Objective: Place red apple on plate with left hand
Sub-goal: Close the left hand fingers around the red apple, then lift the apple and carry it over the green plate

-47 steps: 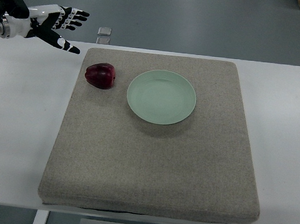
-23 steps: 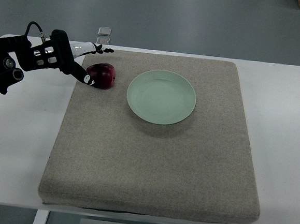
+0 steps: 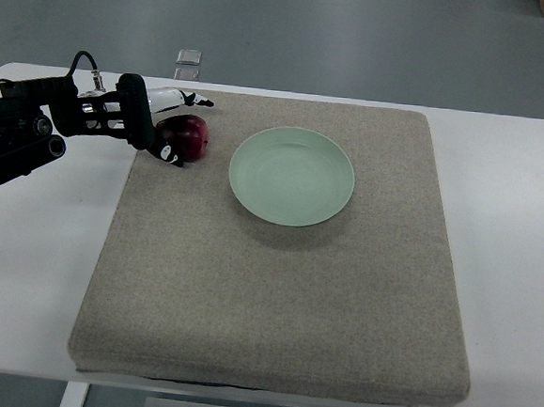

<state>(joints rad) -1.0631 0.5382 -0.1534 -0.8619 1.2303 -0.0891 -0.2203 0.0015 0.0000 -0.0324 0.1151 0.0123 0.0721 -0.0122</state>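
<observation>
Now Closing on the Apple

We see our left hand (image 3: 160, 124) wrapped around the red apple (image 3: 189, 138) near the mat's (image 3: 275, 289) far left corner, thumb below and fingers (image 3: 191, 99) above, not yet gripping it. The apple sits just left of the green plate (image 3: 292, 176), so the carry looks short.

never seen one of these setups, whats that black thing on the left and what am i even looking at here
That black thing is a humanoid robot's left arm, ending in a fingered left hand. One camera looks steeply down from the robot's own side. A white table carries a grey mat. On the mat sit a red apple and, to its right, an empty pale green plate. The hand is against the apple, fingers around it, but it isn't gripping yet. The apple still rests on the mat. The right arm is out of view.
</observation>
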